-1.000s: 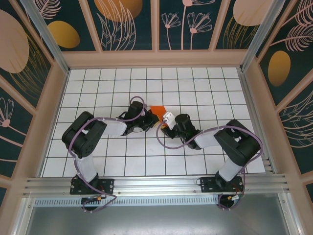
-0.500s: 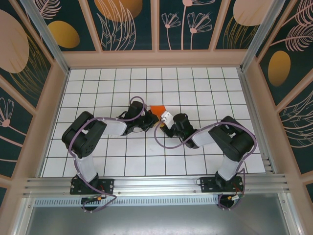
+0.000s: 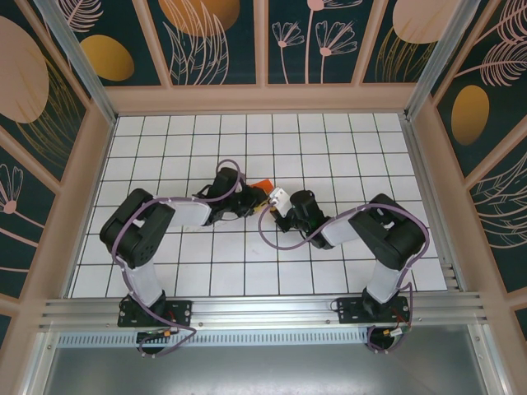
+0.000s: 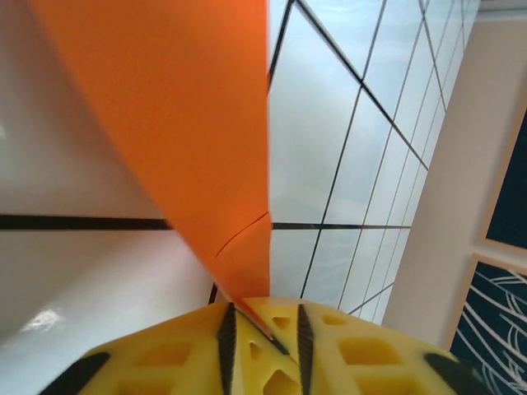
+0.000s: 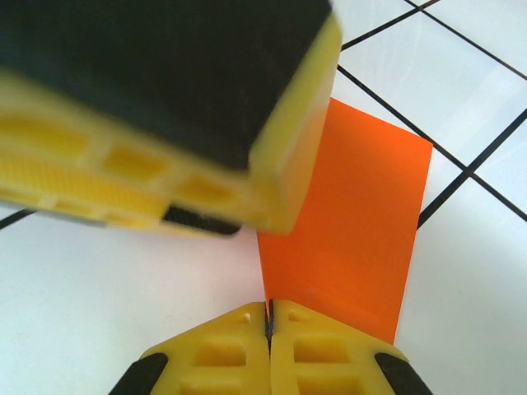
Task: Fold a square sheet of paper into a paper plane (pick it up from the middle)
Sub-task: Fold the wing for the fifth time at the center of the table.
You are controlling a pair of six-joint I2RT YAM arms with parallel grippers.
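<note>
In the left wrist view, the yellow fingers [image 4: 165, 358] of the left gripper [image 4: 251, 317] are seen slightly apart around a narrow end of the sheet of paper [image 4: 189, 123]. The paper is bright orange and folded, and it is carried away from the jaws over the white tiled table [image 4: 346, 164]. In the right wrist view, the right gripper [image 5: 269, 317] is closed, its jaws clamped on the near edge of the same paper, which is stretched away over the tiles. A yellow and black finger of the left gripper is seen close above it at upper left. From above, the two grippers are found nose to nose at the table's middle, a small orange patch is shown just behind them, and patterned walls [image 3: 263, 41] are seen beyond
</note>
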